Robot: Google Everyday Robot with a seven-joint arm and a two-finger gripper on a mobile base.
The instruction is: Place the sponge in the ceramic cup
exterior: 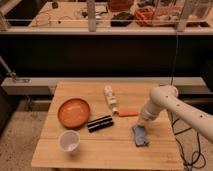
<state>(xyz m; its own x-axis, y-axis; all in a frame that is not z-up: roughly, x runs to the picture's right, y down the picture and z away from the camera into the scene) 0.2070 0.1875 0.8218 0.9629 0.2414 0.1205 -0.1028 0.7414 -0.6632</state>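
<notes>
1. A wooden worktop [112,150] stands on a speckled floor [15,135] in a dim workshop. Behind it runs a dark counter, and beyond that a cluttered bench [65,15].
2. The robot's white arm [167,97] reaches in from the right and angles down towards the right half of the worktop.
3. The gripper [142,123] hangs low at the end of the arm, directly above the far end of the sponge [140,136]. It cannot be told whether the gripper touches the sponge, or whether it is spread or closed.
4. The blue sponge is near the right front corner, well apart from the cup [69,141].
5. The small white cup stands upright near the left front edge, and its pale inside holds nothing that can be seen.
6. A wide orange dish [74,112] sits just behind the cup on the left side.
7. A pair of black bars [100,123] lies side by side between the dish and the sponge, near the middle of the worktop.
8. A white tube [110,97] lies on its side behind the bars.
9. A small orange carrot-like piece [128,113] rests beside the near end of the tube, just left of the gripper
</notes>
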